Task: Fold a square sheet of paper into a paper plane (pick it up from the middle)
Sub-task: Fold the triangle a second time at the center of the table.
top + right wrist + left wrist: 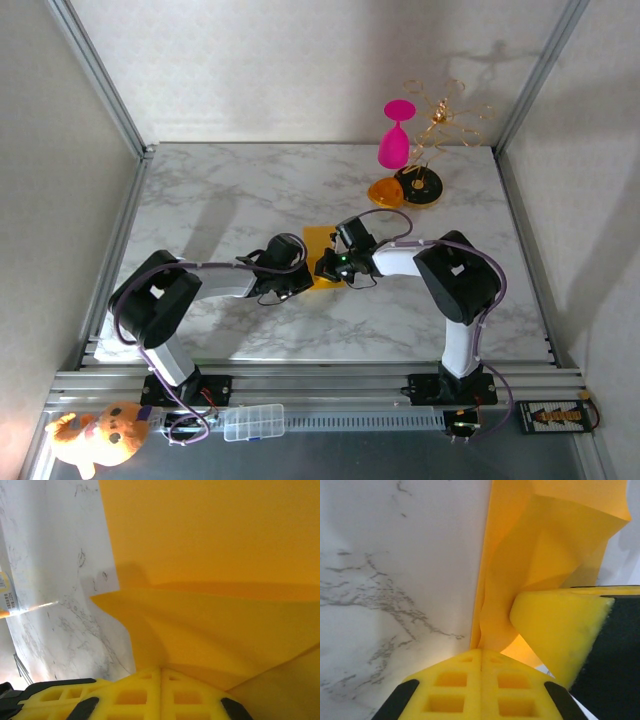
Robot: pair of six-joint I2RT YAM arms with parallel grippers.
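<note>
The thin yellow-orange square sheet of paper (318, 243) is lying crumpled at the middle of the white marble desk (230, 190). The left gripper (481, 656) and right gripper (160, 672) are pinching it, jaws clamped on its folds.

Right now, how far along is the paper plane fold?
Done: the square sheet of paper has been picked up from the table at one side, and a flap is bent over with soft creases.
In hand: the left gripper and right gripper are both shut, apparently pinching the sheet.
Left: there is no narrow pointed dart shape yet, so most of the folds remain.
</note>
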